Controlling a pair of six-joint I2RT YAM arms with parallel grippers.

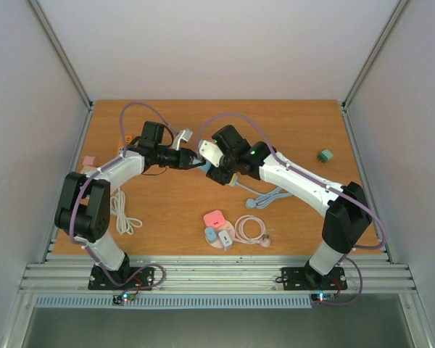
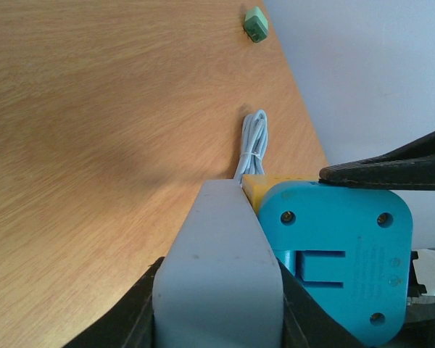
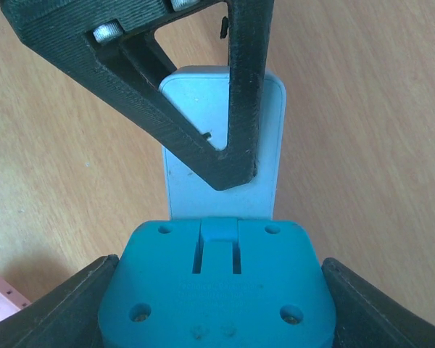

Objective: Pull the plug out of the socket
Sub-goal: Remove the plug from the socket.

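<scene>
This is a robotics lab test cell. A bare light-brown wooden surface (image 1: 290, 130) is boxed in by plain white wall panels (image 1: 225, 43) on the left, right and far sides. Ribbed silver aluminium rails (image 1: 217, 274) run along the near edge, where a black-and-white left robot arm (image 1: 83, 206) and its right twin (image 1: 304, 181) are bolted. Small practice props lie about: a green plastic block (image 1: 325, 155) far right and a coiled white cable (image 1: 251, 230) near.

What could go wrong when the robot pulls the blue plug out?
The grey socket could slip from the left end effector, which pinches just its sides. The blue plug might twist and jam if the right end effector pulls crooked. The two end effectors sit very close together, so they may bump.
</scene>
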